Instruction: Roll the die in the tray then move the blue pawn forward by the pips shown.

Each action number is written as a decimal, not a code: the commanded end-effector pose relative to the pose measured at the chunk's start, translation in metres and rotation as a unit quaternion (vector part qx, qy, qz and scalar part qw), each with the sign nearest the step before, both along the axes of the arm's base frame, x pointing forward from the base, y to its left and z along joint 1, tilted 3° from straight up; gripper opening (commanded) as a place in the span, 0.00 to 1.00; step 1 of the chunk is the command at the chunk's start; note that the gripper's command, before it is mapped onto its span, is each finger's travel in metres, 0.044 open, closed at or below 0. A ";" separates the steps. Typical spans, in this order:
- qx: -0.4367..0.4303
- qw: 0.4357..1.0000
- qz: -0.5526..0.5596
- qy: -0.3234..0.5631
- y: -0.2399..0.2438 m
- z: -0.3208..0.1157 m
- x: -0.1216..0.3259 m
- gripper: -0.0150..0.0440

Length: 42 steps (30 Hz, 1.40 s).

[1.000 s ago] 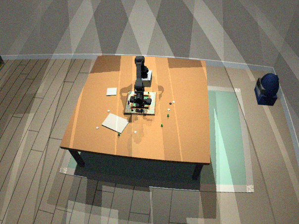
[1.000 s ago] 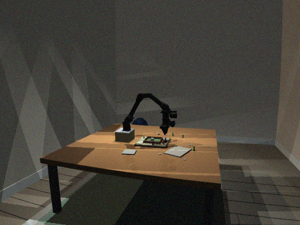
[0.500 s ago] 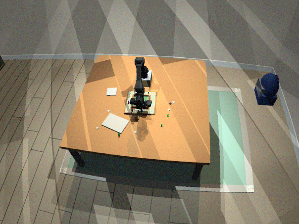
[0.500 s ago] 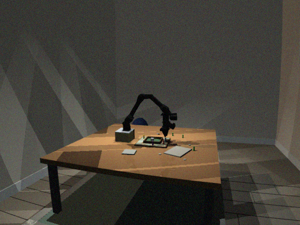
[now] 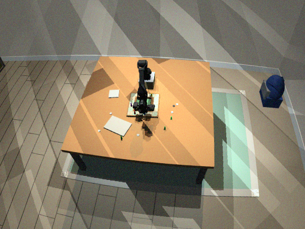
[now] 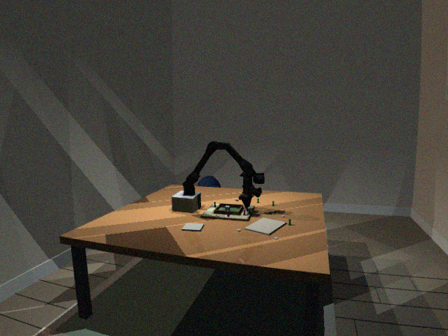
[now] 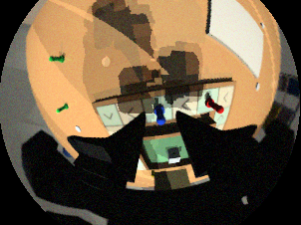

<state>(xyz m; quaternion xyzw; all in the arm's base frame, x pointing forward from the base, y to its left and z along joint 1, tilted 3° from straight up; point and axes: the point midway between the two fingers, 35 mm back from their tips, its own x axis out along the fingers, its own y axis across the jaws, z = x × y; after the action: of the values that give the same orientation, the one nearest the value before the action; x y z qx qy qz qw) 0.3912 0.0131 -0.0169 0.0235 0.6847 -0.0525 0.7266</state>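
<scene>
One blue pawn (image 7: 160,112) stands between the half-open end effector (image 7: 163,127) fingers

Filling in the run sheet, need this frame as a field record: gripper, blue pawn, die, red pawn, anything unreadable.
gripper: part open, holding nothing, low over the board's near track
blue pawn: upright on the track, in line with the gap between the fingertips, not gripped
die: lying in the green tray at the board's centre
red pawn: on the same track, off to one side of the blue one, untouched
unreadable: the die's top pips, too small
</scene>
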 end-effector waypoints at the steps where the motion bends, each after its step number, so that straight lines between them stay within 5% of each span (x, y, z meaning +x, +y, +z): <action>1: 0.001 1.000 -0.001 0.005 0.000 -0.010 -0.002 0.59; 3: 0.001 1.000 -0.001 0.005 0.000 -0.011 -0.002 0.59; 9: 0.001 1.000 -0.001 0.005 0.000 -0.011 -0.002 0.33; 15: 0.001 1.000 -0.001 0.005 0.000 -0.011 -0.002 0.26; 21: 0.001 1.000 -0.001 0.005 0.000 -0.001 -0.001 0.25; 36: 0.002 1.000 -0.001 0.005 0.006 0.111 -0.003 0.25; 42: 0.002 1.000 -0.001 0.005 0.011 0.112 -0.003 0.25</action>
<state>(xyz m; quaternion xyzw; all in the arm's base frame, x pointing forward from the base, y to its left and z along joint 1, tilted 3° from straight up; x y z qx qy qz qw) 0.3901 0.0192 0.0966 0.0243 0.6828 -0.0520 0.7283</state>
